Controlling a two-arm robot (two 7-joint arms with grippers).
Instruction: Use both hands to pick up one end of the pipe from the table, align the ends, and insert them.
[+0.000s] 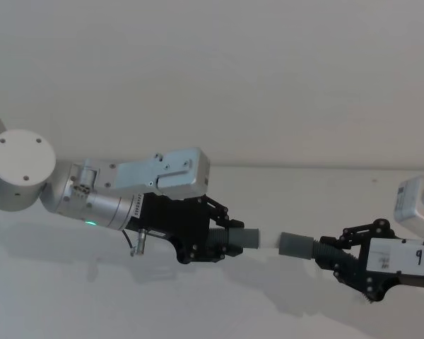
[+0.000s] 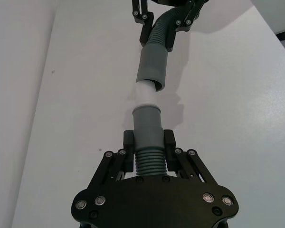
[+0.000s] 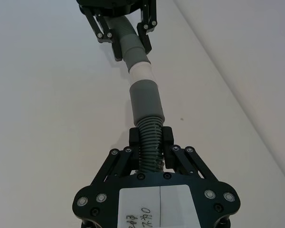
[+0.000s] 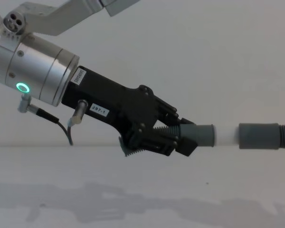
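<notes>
Pipe pieces held above the desk [image 1: 198, 311], long axes nearly in line. Left gripper [image 1: 222, 240] has its jaws closed on the ribbed left hose [image 2: 149, 164]; right gripper [image 1: 343, 258] likewise clamps the right hose [image 3: 149, 142]. White tip [image 4: 226, 135] bridges the cuffs, apparently partly entered; remaining travel is straight along the axis.

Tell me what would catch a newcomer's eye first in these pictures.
First, the two hose pieces held end to end in mid-air above the white table: the left pincer grips one ribbed piece and the right pincer grips the other. Between their grey cuffs, the white tube tip bridges the gap, reaching into the right piece's cuff. Next, the green ring light glowing on the left arm's silver wrist.
</notes>
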